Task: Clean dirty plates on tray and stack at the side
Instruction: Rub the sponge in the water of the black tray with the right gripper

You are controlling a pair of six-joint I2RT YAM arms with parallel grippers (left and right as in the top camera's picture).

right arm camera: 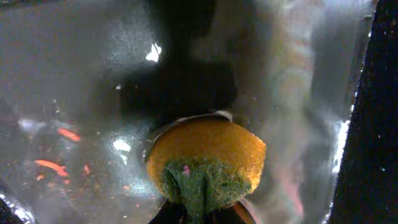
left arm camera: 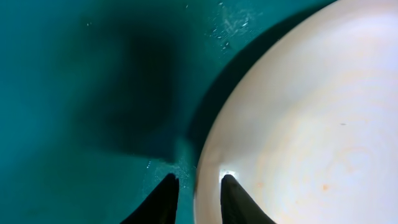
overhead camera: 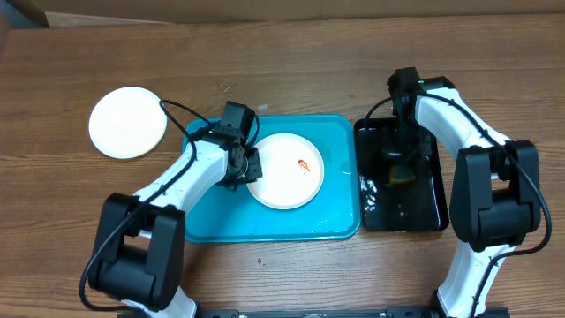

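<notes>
The left pincer (overhead camera: 240,168) sits at the left edge of the smeared white plate (overhead camera: 284,170), which lies in the middle of the turquoise tray (overhead camera: 340,141). Its fingers are narrow, one over the plate's inner face and one outside on the tray floor, the rim between them (likely to steady or lift the plate). A sliver of tray shows beside the outer finger, so the rim is not pinched.

The right pincer (right arm camera: 199,214) is closed on a yellow-and-green sponge (right arm camera: 208,155), held low over the wet black tray (overhead camera: 433,212), probably to soak it before wiping the red smear (overhead camera: 303,165).

The left forearm runs diagonally up from its base, wrist tipped down. The right arm arches over the black tray, wrist pointing down. Another white plate (overhead camera: 128,122) rests on the counter (overhead camera: 309,53) left of the tray.
</notes>
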